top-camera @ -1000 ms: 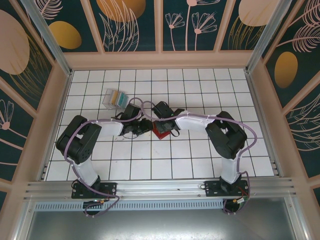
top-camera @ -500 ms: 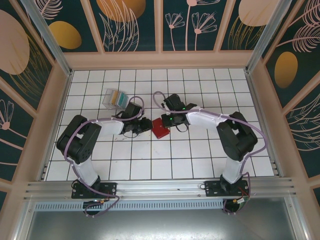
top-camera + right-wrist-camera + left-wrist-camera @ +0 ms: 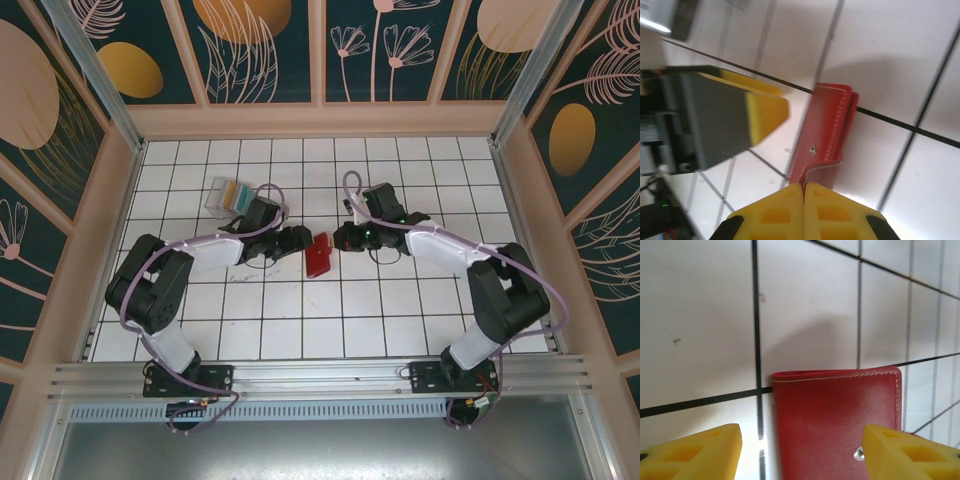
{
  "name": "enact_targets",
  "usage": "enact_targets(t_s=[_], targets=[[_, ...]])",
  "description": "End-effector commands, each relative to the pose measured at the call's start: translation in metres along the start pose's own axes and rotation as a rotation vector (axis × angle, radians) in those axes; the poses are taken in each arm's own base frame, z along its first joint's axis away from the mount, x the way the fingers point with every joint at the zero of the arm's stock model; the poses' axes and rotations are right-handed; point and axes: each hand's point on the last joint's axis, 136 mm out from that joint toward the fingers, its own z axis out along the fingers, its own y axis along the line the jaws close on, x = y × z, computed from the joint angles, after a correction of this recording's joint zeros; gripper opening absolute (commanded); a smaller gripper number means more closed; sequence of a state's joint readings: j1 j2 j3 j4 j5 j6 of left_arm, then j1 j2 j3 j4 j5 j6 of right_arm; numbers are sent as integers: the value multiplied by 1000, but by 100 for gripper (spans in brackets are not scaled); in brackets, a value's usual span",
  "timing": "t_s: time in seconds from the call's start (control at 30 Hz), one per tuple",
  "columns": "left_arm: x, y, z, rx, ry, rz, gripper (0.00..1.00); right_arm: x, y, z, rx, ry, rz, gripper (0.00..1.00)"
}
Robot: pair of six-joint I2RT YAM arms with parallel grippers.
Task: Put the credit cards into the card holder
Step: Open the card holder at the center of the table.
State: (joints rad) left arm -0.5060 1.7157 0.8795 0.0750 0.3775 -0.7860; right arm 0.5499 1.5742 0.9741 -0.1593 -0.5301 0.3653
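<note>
Between the two claws a red wallet [image 3: 319,256] hangs from the right one, at least partly off the white gridded table [image 3: 400,320]. The left claw [image 3: 300,241] sits just to the wallet's left and the right claw [image 3: 342,238] just to its right, tips facing each other.

From the left wrist, the left claw [image 3: 800,452] is spread wide and holds nothing. Its yellow fingertips [image 3: 695,450] frame the wallet, which lies ahead and between them. A metal snap [image 3: 857,454] sits close to the right-hand fingertip.

From the right wrist, the right claw [image 3: 804,197] has its yellow fingers pressed together with no gap. The wallet's stitched flap [image 3: 822,167] curls up to meet their tips, which pinch it.

Behind the left claw, well apart, yellow and teal cards [image 3: 237,194] sit in a clear case [image 3: 218,198].
</note>
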Motion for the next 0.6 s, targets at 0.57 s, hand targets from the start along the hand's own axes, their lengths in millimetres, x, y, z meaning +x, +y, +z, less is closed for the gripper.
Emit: enact_targets(t_s=[0.57], targets=[[11, 3, -4, 59, 9, -31, 59, 15, -11, -8, -52, -52, 95, 0]])
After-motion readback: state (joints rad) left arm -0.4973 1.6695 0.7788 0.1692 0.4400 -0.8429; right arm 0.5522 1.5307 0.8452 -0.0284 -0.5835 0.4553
